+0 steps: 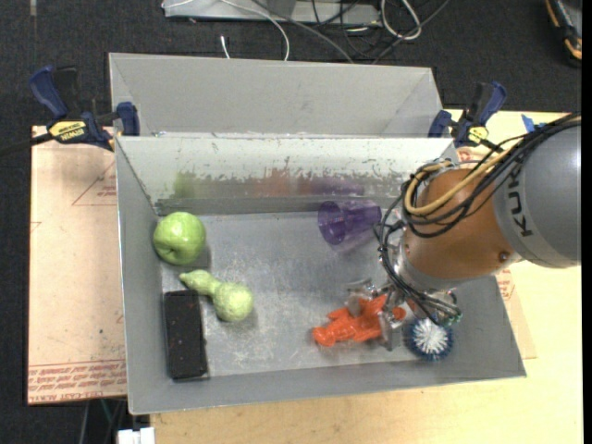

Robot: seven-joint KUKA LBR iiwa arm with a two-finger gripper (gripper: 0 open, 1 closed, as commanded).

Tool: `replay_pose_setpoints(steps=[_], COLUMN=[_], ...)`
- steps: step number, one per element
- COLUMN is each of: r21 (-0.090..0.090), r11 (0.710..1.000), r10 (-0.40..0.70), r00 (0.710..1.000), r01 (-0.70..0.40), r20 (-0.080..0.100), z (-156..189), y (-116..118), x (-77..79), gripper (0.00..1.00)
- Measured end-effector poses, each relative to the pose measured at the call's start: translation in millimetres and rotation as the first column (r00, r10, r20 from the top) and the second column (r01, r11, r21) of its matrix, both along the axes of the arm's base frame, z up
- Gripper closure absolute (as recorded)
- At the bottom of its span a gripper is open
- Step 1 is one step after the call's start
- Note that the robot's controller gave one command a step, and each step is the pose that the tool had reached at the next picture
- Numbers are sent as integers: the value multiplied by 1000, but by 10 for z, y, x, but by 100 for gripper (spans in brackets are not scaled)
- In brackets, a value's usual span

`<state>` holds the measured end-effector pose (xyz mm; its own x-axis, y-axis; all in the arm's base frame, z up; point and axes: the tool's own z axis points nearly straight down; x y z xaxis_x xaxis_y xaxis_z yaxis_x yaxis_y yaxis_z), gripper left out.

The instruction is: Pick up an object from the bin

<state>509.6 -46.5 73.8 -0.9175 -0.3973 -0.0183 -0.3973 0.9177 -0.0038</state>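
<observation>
Behind the scuffed grey bin (287, 266), cables (384, 7) cross a dark floor (55, 17).

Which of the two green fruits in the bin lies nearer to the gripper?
The pale green pear, lying beside the black block, is nearer the gripper; the round apple sits farther back and left.

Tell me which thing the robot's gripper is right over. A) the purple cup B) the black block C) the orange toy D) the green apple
C: the gripper is down over the right end of the orange toy, in the front right part of the bin.
</observation>
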Motion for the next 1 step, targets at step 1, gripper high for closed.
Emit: replay_pose_setpoints(steps=[1], r21=[0], r11=[1000], r10=[0], r00=[1000], r01=[0], r20=[0], z=[5], y=[0], x=[-1], gripper=[100])
